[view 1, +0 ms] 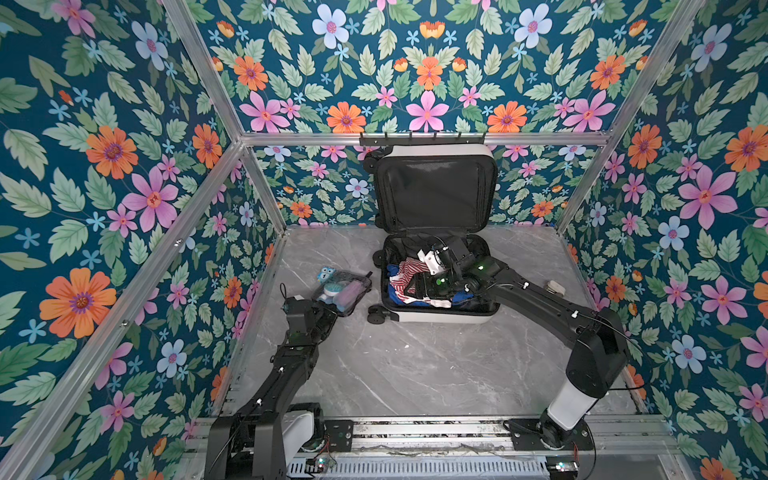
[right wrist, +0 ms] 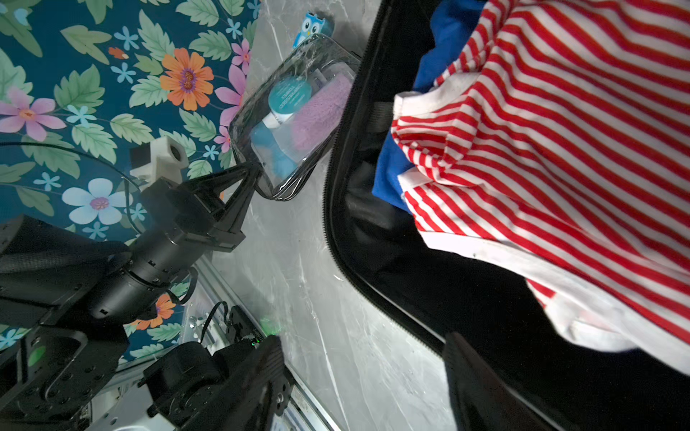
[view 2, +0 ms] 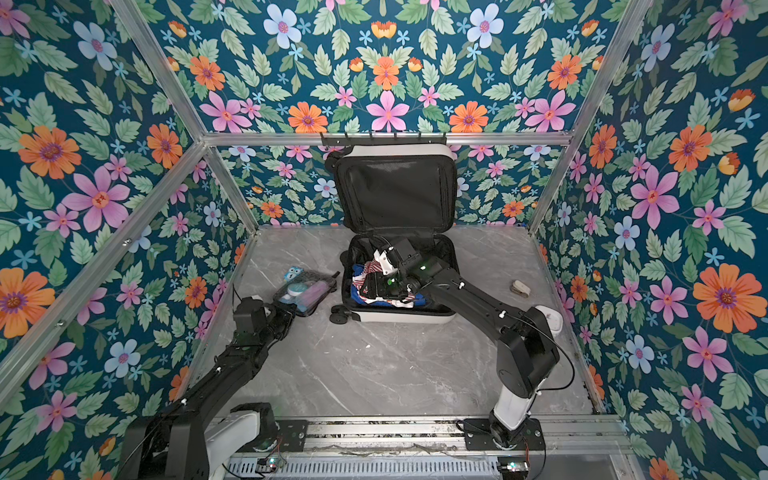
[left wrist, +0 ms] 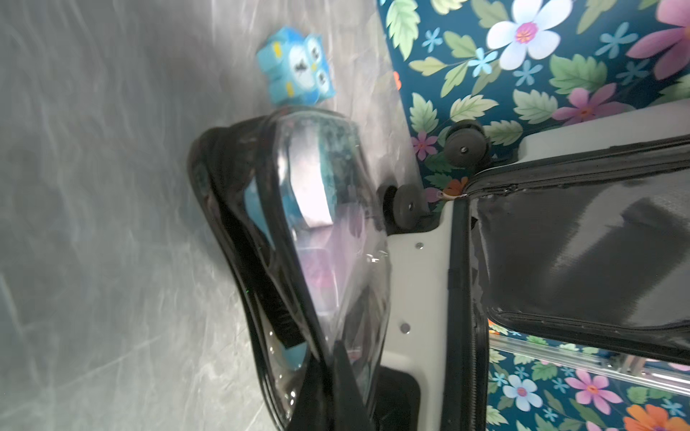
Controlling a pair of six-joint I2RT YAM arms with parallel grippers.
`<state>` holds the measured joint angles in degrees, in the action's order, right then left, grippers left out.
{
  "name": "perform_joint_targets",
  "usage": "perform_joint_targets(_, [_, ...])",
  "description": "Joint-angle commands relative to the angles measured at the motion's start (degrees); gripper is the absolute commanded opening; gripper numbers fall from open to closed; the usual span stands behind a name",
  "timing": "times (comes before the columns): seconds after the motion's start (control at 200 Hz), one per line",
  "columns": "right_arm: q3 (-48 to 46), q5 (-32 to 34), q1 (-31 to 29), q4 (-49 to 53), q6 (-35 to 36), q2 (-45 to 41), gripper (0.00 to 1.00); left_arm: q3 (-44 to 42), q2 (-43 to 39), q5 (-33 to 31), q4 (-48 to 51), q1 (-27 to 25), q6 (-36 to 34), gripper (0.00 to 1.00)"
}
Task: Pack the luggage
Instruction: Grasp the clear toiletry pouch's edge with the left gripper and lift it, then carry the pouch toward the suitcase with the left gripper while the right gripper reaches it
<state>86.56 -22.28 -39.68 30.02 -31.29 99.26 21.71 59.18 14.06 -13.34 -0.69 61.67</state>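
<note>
Toward the back of the marble table (view 1: 415,365): the luggage (view 1: 449,318), base shell flat on its back, lid propped upright against the rear wall, presumably to give both arms access from above. Already holds a red-and-white striped garment (right wrist: 560,149) heaped over a blue garment (right wrist: 444,33), loose and unfolded, with bare black lining along the near side. Leaves room, by the look of it, for one more flattish item.

Just beside the luggage on its wheel side: the toiletry pouch (view 1: 343,291), clear with black edging, carrying a teal-lidded tub and something lilac. At its far end, a small blue owl (view 1: 325,275) (touching or only very near, cannot tell from these views).

Left gripper (right wrist: 254,169): closed tight on the pouch's near corner, pinching the black edging between both fingers. Makes sense as a hold. Takes the stiffest part of a slippery bag, with the rest free to hang clear of the suitcase rim on the way over. The held corner is lifted off the table. Looks tilted in the left wrist view.

Right gripper (right wrist: 362,337): jaws spread wide, nothing between them, poised low over the clothes near the luggage's wheel-side rim. Touches no fabric, so far as visible. Probably stands there to press the heap down or to clear a gap for the pouch, though only a guess from the pose.
</note>
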Motion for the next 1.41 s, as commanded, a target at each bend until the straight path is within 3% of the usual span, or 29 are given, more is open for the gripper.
perform_joint_targets(0.0, [3.2, -1.79, -0.73, 1.5, 1.5, 1.57, 0.7, 2.92, -1.26, -1.29, 7.96, 0.33, -6.39, 0.0])
perform_joint_targets(0.215, [12.67, -3.23, -3.6, 5.41, 3.16, 7.9, 0.71, 11.55, -1.76, -0.53, 16.91, 0.29, -13.6, 0.0])
perform_joint_targets(0.48, [17.31, -4.84, -3.54, 6.04, 2.1, 10.44, 0.73, 23.55, -1.18, 1.56, 26.79, 0.33, -21.56, 0.0])
perform_joint_targets(0.745, [17.93, -8.83, -1.56, 3.81, -1.36, 11.13, 0.8, 31.65, 1.44, 11.82, 28.24, 0.32, -24.64, 0.0])
perform_joint_targets(1.1, [8.03, -19.52, 7.21, -15.31, -17.37, 9.34, 0.8, 40.04, 4.47, 26.01, 25.68, 0.34, -23.87, 0.0])
perform_joint_targets(1.255, [4.89, -22.1, 9.69, -23.48, -23.2, 9.02, 0.81, 39.89, 5.13, 32.02, 20.15, 0.34, -19.35, 0.0])
perform_joint_targets(1.4, [2.26, -24.33, 10.93, -31.22, -28.09, 9.1, 0.84, 35.8, 5.29, 36.69, 8.77, -0.09, -10.98, 0.0])
